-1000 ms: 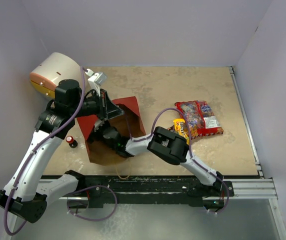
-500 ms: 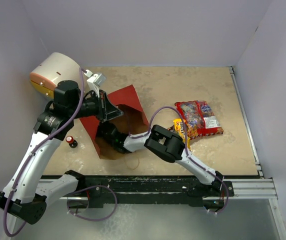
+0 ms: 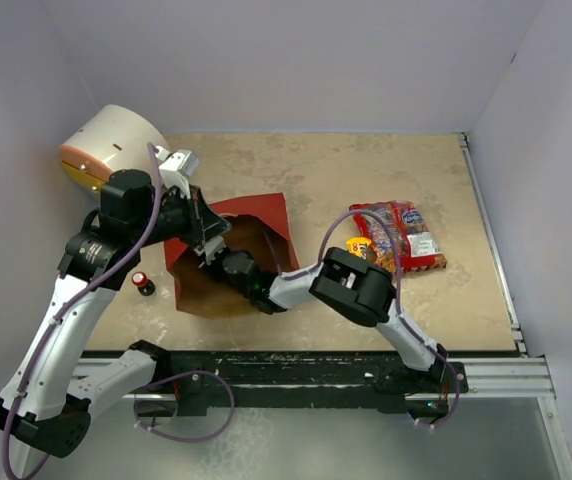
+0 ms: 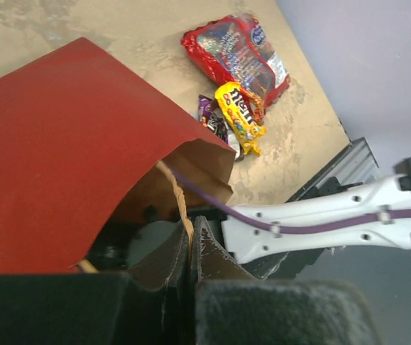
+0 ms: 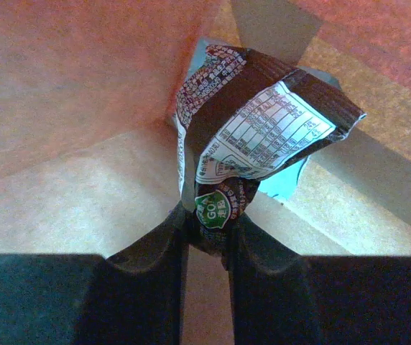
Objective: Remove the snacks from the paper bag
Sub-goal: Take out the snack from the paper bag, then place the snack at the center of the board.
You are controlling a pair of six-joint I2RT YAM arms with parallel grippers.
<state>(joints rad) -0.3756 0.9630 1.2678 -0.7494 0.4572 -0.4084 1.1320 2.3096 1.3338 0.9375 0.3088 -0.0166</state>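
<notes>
**A:** From above, what had changed in the last half second?

**B:** The paper bag [image 3: 261, 208] had swung round and settled flatter. The right arm's elbow had slid rightward, over part of the yellow packet [image 3: 358, 246].

**A:** And the jaws there?

**B:** The left gripper [image 3: 206, 238] sat at the bag's rim and the right gripper [image 3: 228, 266] was inside the mouth. I could not tell from that view how either was closed.

**A:** What lay around them?

**B:** The red packet [image 3: 398, 232] lay well to the right of the right gripper, touching the yellow one. The drum [image 3: 106, 148] stood behind and left of the left gripper. A small red-capped bottle [image 3: 143, 284] stood nearer, left of the bag, on the table [image 3: 366, 170].

**A:** And the left wrist view?

**B:** The left gripper [image 4: 190, 241] was pinched tight on the paper bag [image 4: 62, 158] at its rim, with a brown handle strand running down between the fingers. Beyond the fingertips lay the red packet [image 4: 238, 56], the yellow packet [image 4: 240, 118] and the dark wrappers [image 4: 211, 121], all outside the bag. The right arm's white link [image 4: 320, 215] crossed just right of the jaws, into the mouth.

**A:** And the right wrist view?

**B:** The right gripper [image 5: 207, 233] was clenched on the lower end of a brown wrapper [image 5: 252, 129], which stood up ahead of the fingers. A blue wrapper [image 5: 290, 181] lay just behind it, touching. The bag's kraft walls [image 5: 62, 180] closed in on every side.
</notes>
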